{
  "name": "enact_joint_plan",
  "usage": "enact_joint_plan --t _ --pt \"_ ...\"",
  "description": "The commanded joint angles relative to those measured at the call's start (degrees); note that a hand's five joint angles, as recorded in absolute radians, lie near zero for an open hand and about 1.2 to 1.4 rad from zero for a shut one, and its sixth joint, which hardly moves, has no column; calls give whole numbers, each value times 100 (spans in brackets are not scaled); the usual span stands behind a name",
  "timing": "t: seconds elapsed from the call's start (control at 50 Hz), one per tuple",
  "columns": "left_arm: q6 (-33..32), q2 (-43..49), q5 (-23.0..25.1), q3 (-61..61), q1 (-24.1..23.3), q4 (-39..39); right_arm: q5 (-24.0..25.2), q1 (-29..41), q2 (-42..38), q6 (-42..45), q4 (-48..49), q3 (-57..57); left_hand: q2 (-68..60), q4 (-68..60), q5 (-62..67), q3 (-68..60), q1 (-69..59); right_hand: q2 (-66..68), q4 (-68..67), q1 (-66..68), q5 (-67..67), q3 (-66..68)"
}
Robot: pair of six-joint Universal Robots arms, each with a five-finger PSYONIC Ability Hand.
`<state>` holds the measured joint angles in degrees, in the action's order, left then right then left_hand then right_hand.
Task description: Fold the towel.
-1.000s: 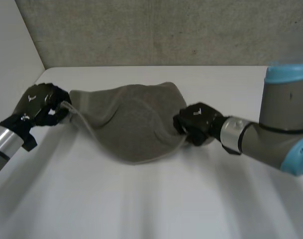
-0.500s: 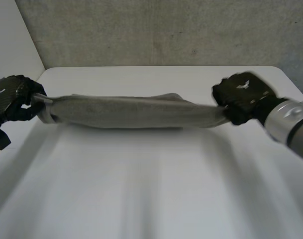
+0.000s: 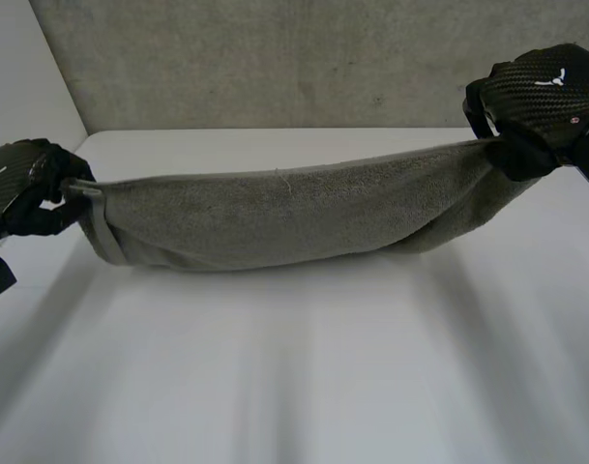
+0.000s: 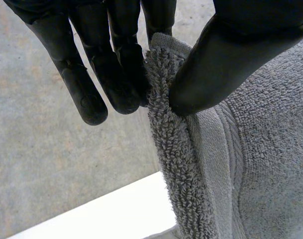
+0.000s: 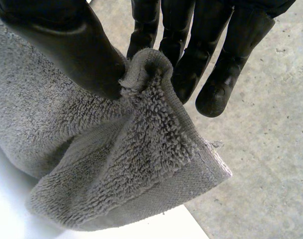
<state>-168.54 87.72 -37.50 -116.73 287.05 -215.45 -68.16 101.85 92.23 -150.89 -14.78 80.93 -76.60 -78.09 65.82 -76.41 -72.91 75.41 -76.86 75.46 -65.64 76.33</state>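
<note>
Soft, floppy towel (image 3: pixel 284 217) sags above the table's (image 3: pixel 294 367) far edge, left hand (image 3: pixel 23 184) and right hand (image 3: pixel 541 97) each pinching one end, thumb against fingers, so the corners look like the safest grab.

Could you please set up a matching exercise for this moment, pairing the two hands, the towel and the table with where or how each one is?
Column one:
1. left hand
2. right hand
3. towel
4. table

Column two:
A. white, lying below everything else
B. grey, stretched between two grips
C. pinching a towel end, the higher grip
D. pinching a towel end, the lower grip

Pairs: 1-D; 2-C; 3-B; 4-A
</note>
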Motion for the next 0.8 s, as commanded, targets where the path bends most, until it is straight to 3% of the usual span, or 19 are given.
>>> enact_joint_plan --t 0.02,0.08,0.12,0.14,0.16,0.18,0.2,0.22,0.24,0.26,0.3,0.34,0.44,0.54,0.62,0.64,0.68,0.7,0.8 --pt "267 227 -221 834 -148 -67 -109 177 -1089 15 46 -874 -340 -191 418 -359 -709 459 -314 454 -436 367" --pt "392 456 -451 1144 -281 -76 -363 396 -1767 50 2 -1795 -340 -191 418 -359 -709 459 -314 454 -436 367" --pt "497 1042 -1072 2088 -779 -102 -582 502 -2101 59 2 -2383 -340 -191 418 -359 -709 459 -314 454 -436 367" --pt "497 1045 -1075 2093 -782 -102 -819 607 -2495 112 28 -3059 -340 -191 418 -359 -709 459 -314 454 -436 367" --pt "480 1332 -1406 2659 -973 -111 -821 608 -2499 112 28 -3066 -340 -191 418 -359 -709 459 -314 454 -436 367" --pt "471 1657 -1748 3387 -1149 -41 -1030 704 -2900 199 54 -3832 -340 -191 418 -359 -709 459 -314 454 -436 367" --pt "471 1660 -1752 3394 -1151 -40 -1224 800 -3304 278 81 -4709 -340 -191 418 -359 -709 459 -314 454 -436 367" --pt "462 1974 -2030 4116 -1342 29 -1226 801 -3308 279 81 -4718 -340 -191 418 -359 -709 459 -314 454 -436 367" --pt "471 2203 -2268 4811 -1449 134 -1400 915 -3673 323 159 -5649 -340 -191 418 -359 -709 459 -314 454 -436 367" --pt "471 2205 -2270 4818 -1450 135 -1401 916 -3677 323 160 -5659 -340 -191 418 -359 -709 459 -314 454 -436 367" --pt "488 2381 -2508 5451 -1494 285 -1603 1091 -4263 253 413 -7251 -340 -191 418 -359 -709 459 -314 454 -436 367" --pt "532 2547 -2875 6387 -1573 503 -1647 1100 -4414 174 580 -7667 -340 -191 418 -359 -709 459 -314 454 -436 367" --pt "567 2548 -3061 6752 -1634 654 -1647 1171 -4240 -283 810 -7496 -340 -191 418 -359 -709 459 -314 454 -436 367" --pt "550 2504 -2983 6148 -1635 680 -1410 1206 -3941 -442 46 -6757 -340 -191 418 -359 -709 459 -314 454 -436 367" --pt "524 2451 -2736 5407 -1564 645 -604 1188 -3836 -363 -944 -5908 -340 -191 418 -359 -709 459 -314 454 -436 367" --pt "524 2417 -2510 5024 -1529 619 -602 1188 -3835 -363 -947 -5905 -340 -191 418 -359 -709 459 -314 454 -436 367" --pt "480 2381 -2035 4250 -1372 566 -147 1127 -3757 -135 -1542 -5214 -340 -191 418 -359 -709 459 -314 454 -436 367" --pt "480 2381 -2033 4247 -1371 566 3 1118 -3652 23 -1754 -4784 -340 -191 418 -359 -709 459 -314 454 -436 367" --pt "462 2337 -990 2861 -792 119 233 1118 -3152 480 -1695 -3133 -340 -191 418 -359 -709 459 -314 454 -436 367"
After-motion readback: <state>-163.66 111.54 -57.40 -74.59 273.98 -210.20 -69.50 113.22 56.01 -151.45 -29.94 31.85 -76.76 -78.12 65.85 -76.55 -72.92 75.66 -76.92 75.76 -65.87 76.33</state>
